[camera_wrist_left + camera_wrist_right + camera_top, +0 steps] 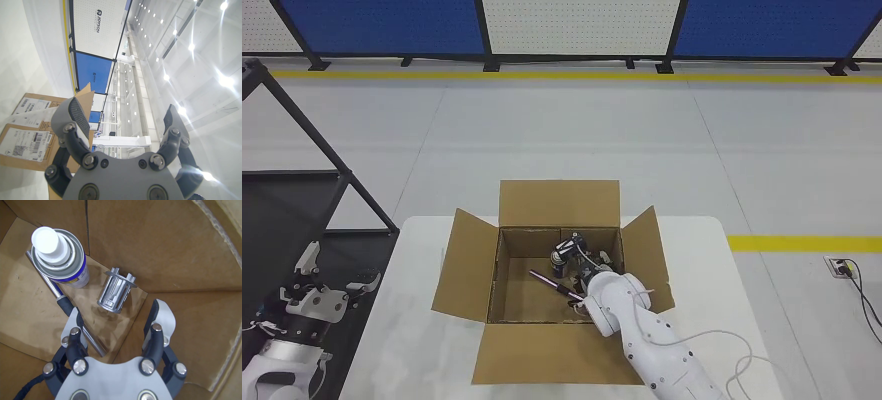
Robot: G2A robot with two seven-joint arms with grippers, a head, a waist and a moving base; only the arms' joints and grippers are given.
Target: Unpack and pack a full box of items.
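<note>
The left tool hangs off the near left corner of the bench, jaws spread wide and empty, pointing up and away from the work. On the middle of the bench stands the cardboard box, all four flaps folded out, with three items left on its floor.

The steel rod lies flat and runs against the foot of the spray can. It looks polished and slippery, so the black sleeve partway along it is probably the safer place to grip. The can stands upright with its white cap on. It is rigid, smooth and round, likely the heaviest of the three, and best pinched across the body below the shoulder.

Just beside it the grey slotted cage lies tilted on its side. It seems light and stiff, but its ribs are thin, so a gentle squeeze across the barrel should suit.

The right tool hovers inside the box over the cage, jaws apart, gripping nothing. One finger sits over the rod, and I cannot tell whether it touches.
</note>
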